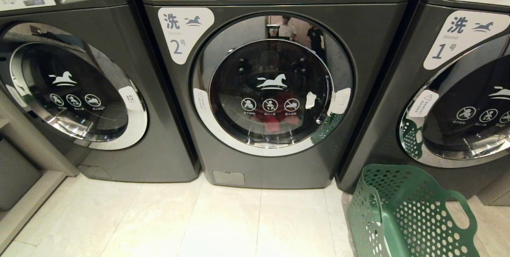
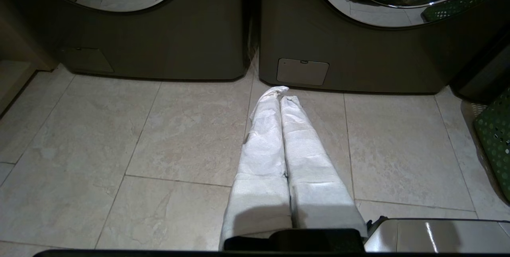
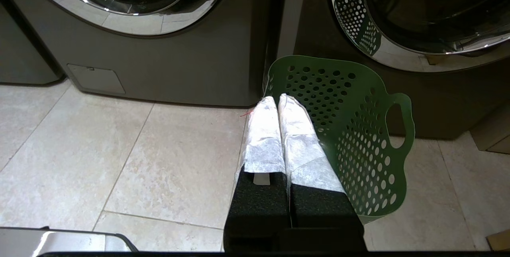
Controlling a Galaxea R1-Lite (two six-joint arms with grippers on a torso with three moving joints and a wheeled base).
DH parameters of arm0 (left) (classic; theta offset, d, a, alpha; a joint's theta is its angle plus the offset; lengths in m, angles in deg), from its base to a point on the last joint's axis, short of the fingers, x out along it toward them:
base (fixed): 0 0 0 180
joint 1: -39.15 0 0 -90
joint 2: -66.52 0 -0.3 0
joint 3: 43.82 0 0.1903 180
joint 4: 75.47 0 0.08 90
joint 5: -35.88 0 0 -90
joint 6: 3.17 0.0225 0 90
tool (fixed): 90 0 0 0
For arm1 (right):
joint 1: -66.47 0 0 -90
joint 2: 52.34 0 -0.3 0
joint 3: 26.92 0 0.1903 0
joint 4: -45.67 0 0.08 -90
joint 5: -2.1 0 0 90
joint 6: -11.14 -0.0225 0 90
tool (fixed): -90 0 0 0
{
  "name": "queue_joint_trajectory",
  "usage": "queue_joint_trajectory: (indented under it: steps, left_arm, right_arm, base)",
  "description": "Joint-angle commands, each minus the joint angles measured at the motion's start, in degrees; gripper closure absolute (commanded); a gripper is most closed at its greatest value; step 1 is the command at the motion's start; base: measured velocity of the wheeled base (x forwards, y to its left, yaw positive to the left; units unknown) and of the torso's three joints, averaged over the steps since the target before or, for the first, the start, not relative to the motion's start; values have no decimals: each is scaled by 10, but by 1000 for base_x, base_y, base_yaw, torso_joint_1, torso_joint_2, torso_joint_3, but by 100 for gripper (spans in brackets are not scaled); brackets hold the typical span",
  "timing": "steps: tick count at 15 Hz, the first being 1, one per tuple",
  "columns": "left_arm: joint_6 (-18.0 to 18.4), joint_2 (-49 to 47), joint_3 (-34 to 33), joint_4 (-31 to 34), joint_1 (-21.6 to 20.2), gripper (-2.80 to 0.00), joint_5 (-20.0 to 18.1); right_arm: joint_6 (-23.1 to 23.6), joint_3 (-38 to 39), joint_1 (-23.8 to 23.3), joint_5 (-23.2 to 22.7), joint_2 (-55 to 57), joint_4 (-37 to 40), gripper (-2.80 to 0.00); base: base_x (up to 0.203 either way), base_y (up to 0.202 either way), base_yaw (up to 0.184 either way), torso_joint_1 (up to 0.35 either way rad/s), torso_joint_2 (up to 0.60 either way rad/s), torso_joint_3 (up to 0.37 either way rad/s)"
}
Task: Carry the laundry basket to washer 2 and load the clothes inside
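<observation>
Washer 2 (image 1: 271,89) has its door shut, with red clothes (image 1: 275,119) showing behind the glass. The basket (image 1: 402,213) sits empty on the floor just right of washer 2. Both grippers, left (image 2: 279,93) and right (image 3: 275,99), hang low before it, jaws closed on nothing. Risk: the door may not have latched.

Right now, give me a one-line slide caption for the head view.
Washer 2 door closed with red clothes behind the glass; empty green laundry basket on the floor by washer 1.

Washer 2 (image 1: 271,89) door shut, red clothes (image 1: 275,119) inside, green laundry basket (image 1: 406,213) empty at its right
</observation>
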Motion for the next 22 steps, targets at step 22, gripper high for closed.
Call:
queue_joint_trajectory:
  steps: [22]
  left_arm:
    - [21, 0, 1, 1, 0, 0, -4]
  right_arm:
    - [0, 0, 0, 0, 0, 0, 0]
  base:
    - [0, 0, 0, 0, 0, 0]
